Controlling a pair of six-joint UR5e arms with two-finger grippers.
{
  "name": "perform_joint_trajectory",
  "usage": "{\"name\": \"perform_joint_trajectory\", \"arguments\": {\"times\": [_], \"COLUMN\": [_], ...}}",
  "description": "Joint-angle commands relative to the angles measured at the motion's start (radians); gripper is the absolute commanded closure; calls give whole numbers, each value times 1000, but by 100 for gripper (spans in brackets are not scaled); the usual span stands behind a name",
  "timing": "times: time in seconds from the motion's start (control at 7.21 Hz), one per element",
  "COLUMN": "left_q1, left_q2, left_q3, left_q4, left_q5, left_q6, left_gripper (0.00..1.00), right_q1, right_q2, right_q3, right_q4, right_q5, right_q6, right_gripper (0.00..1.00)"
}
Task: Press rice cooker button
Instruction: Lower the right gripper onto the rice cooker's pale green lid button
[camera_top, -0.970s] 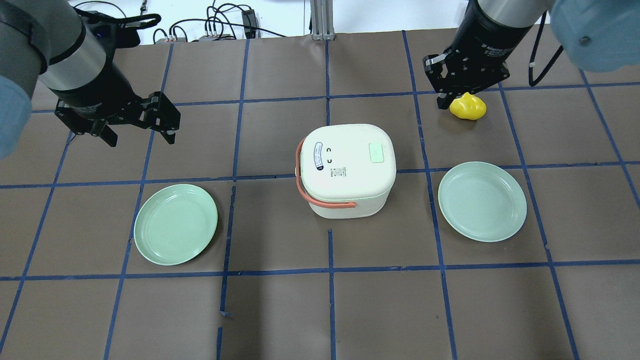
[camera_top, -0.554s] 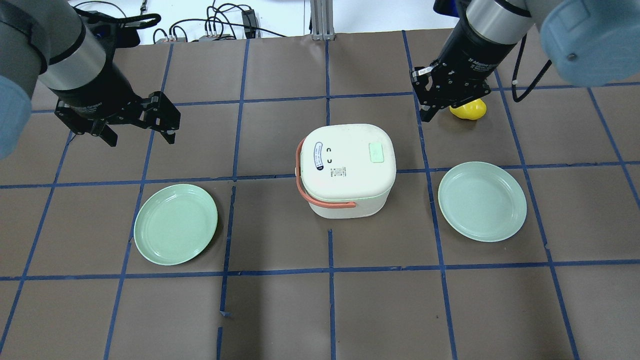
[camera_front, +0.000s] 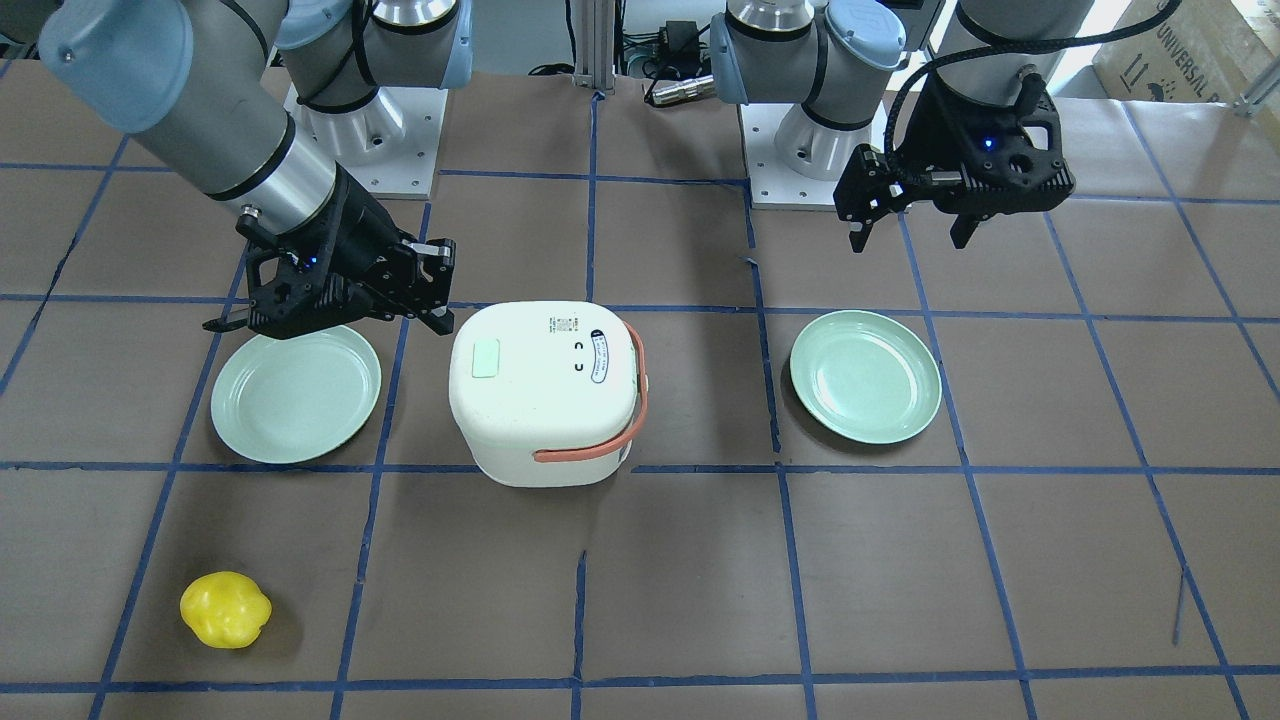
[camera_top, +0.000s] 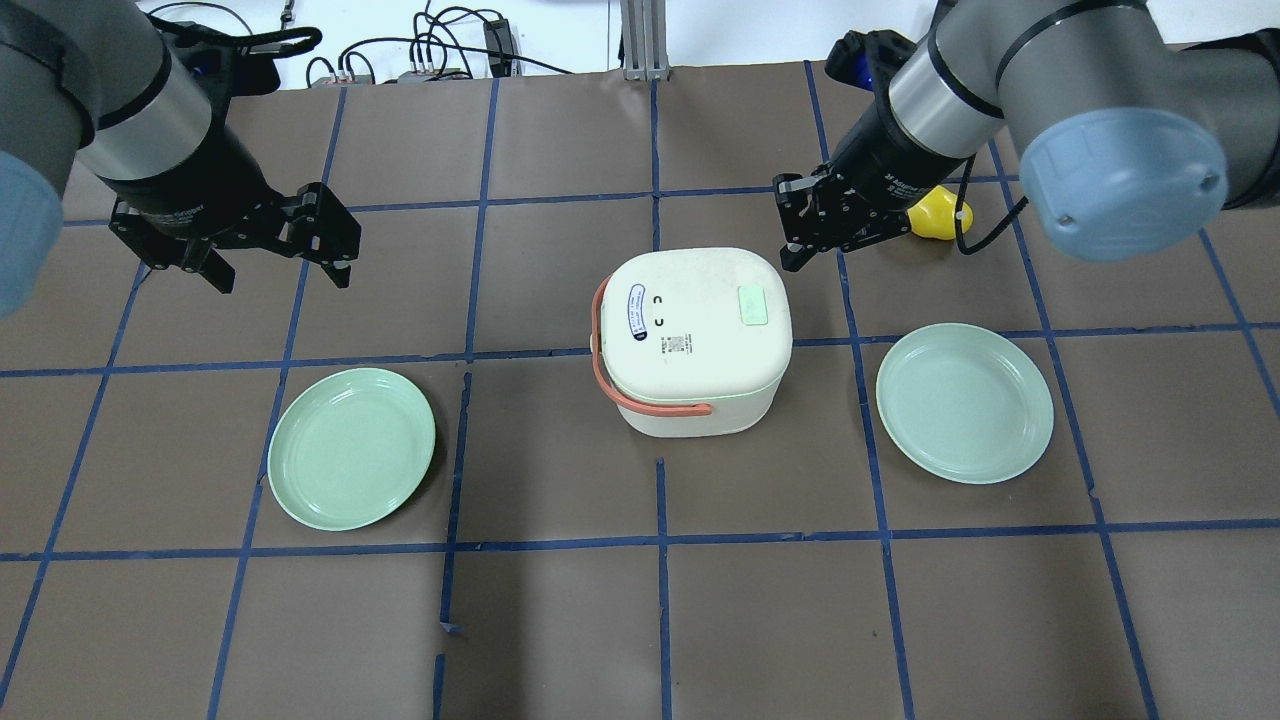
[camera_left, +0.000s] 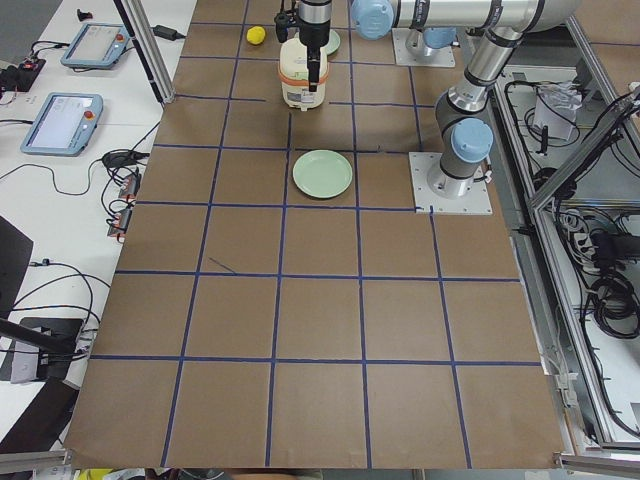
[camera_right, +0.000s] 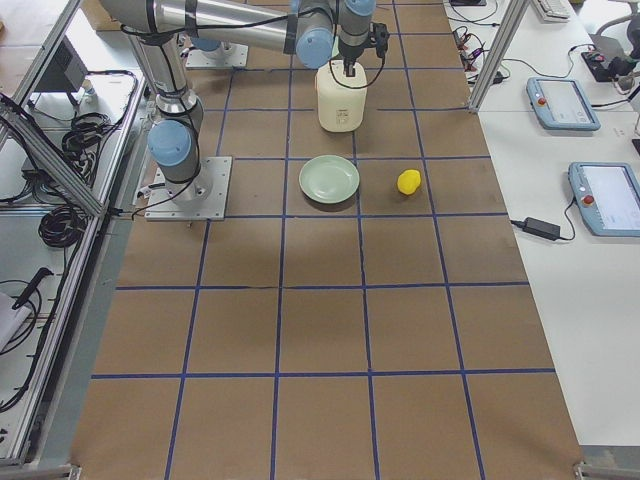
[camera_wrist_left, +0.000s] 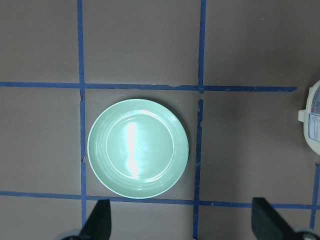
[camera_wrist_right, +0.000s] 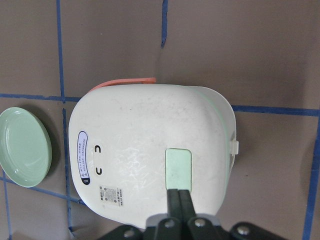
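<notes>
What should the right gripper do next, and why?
Probably slide a little forward over the cooker, then come down on the green button. The right gripper is shut, and in its wrist view its tip sits just short of that button.

Rice cooker (camera_top: 695, 340) between left plate (camera_top: 351, 448) and right plate (camera_top: 964, 402), fruit (camera_front: 225, 609) beyond right plate

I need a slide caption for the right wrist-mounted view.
The shut right gripper hangs above the small white rounded-square rice cooker, fingertips near its pale green rectangular lid button.
</notes>
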Motion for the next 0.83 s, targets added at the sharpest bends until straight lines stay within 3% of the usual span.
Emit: {"name": "perform_joint_trajectory", "arguments": {"times": [0.0, 0.69], "left_q1": [0, 0], "left_q2": [0, 0], "left_q3": [0, 0], "left_q4": [-1, 1], "left_q5": [0, 0], "left_q6": [0, 2], "left_gripper": [0, 0], "right_q1": [2, 3], "right_q2": [-4, -7], "right_q3": [61, 107], "right_q4": [-57, -82], "right_q5": [39, 74], "right_q6": [-3, -4], "right_gripper": [95, 95]}}
